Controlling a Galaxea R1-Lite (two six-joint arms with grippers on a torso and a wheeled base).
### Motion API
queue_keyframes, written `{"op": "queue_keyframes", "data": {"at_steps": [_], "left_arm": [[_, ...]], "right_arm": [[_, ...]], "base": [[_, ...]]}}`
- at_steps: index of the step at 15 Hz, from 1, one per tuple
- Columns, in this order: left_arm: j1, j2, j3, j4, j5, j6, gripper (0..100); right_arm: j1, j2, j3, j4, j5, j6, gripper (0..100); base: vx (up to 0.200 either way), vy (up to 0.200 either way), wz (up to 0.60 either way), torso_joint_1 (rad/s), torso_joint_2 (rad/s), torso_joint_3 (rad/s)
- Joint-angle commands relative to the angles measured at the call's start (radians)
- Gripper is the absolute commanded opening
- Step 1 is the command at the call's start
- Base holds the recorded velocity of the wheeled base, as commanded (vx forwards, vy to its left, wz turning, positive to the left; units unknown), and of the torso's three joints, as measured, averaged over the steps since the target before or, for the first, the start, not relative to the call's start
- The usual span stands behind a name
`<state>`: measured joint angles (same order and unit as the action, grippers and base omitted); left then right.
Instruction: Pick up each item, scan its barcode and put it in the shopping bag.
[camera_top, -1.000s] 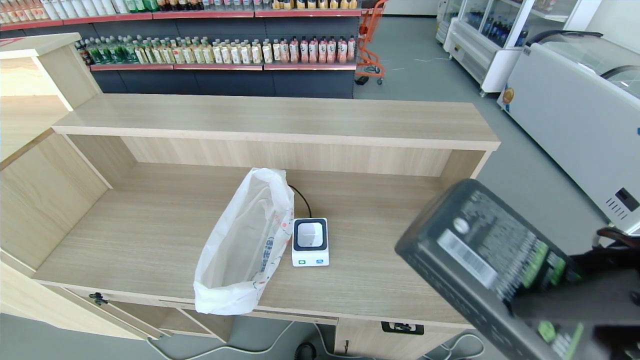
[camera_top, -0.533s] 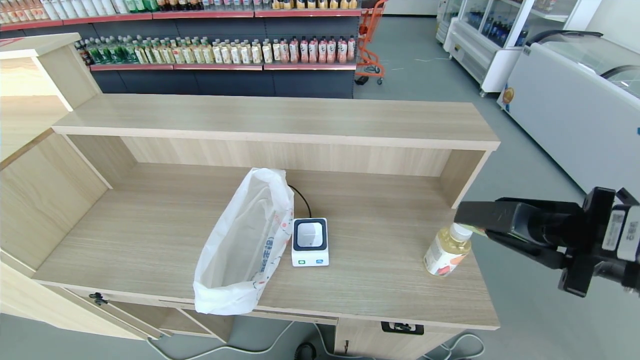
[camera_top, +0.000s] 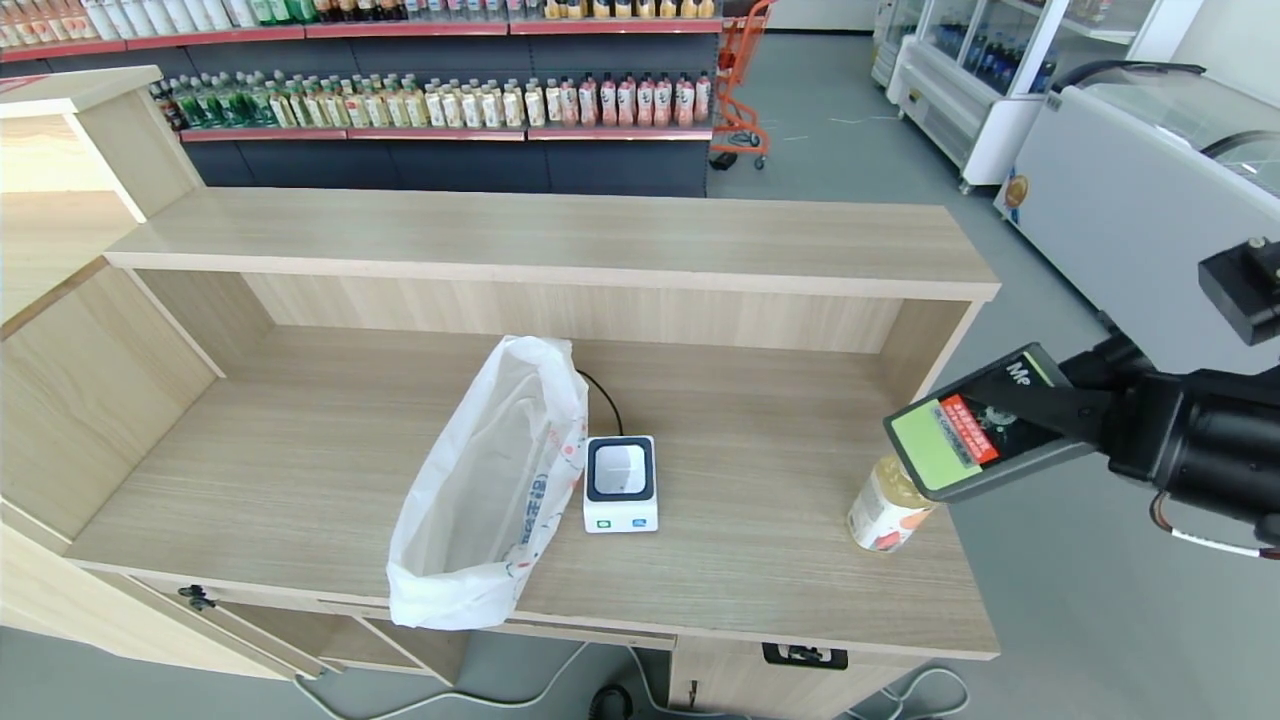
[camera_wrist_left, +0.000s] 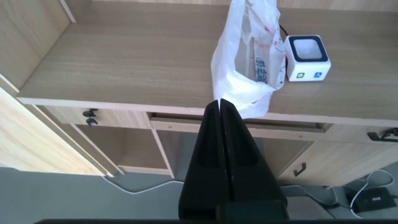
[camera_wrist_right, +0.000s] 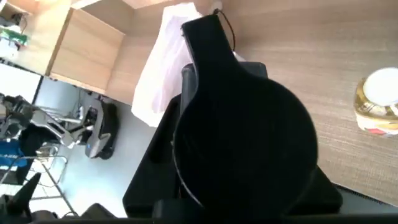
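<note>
My right gripper (camera_top: 1085, 412) is shut on a flat black box (camera_top: 975, 425), held in the air off the counter's right end with its green and red label facing up. In the right wrist view the dark box (camera_wrist_right: 242, 137) sits close in front. Partly behind the box, a yellow drink bottle (camera_top: 885, 510) stands upright near the counter's right edge; it also appears from above (camera_wrist_right: 379, 102). The white shopping bag (camera_top: 490, 490) lies open mid-counter with the small white scanner (camera_top: 621, 483) just to its right. My left gripper (camera_wrist_left: 221, 109) is shut and empty, high before the counter's front edge.
The wooden counter (camera_top: 760, 560) has a raised back shelf (camera_top: 550, 240) and side walls. The scanner's black cable (camera_top: 603, 395) runs behind the bag. Store shelves of bottles and chest freezers stand beyond. Drawers and cables are under the counter's front.
The right gripper has swung the box away from the camera and turned it, from barcode side up, through edge-on, to label side up. The bottle came into sight.
</note>
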<state>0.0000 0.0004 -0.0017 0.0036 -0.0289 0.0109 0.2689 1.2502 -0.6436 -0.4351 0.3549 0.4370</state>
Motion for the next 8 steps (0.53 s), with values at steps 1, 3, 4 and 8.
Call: {"op": "queue_keyframes", "data": {"at_steps": [1, 3, 4, 8], "left_arm": [[0.0, 0.0, 0.0, -0.001, 0.0, 0.0, 0], [0.0, 0.0, 0.0, -0.001, 0.0, 0.0, 0], [0.0, 0.001, 0.0, -0.001, 0.0, 0.0, 0], [0.0, 0.0, 0.0, -0.001, 0.0, 0.0, 0]], "right_arm": [[-0.02, 0.067, -0.019, 0.012, -0.011, 0.025, 0], [-0.023, 0.061, 0.035, 0.009, -0.04, 0.035, 0], [-0.023, 0.055, 0.044, 0.009, -0.04, 0.035, 0], [-0.022, 0.034, 0.075, 0.01, -0.04, 0.04, 0]], "base": [[0.0, 0.0, 0.0, 0.0, 0.0, 0.0], [0.0, 0.0, 0.0, 0.0, 0.0, 0.0], [0.0, 0.0, 0.0, 0.0, 0.0, 0.0], [0.0, 0.0, 0.0, 0.0, 0.0, 0.0]]}}
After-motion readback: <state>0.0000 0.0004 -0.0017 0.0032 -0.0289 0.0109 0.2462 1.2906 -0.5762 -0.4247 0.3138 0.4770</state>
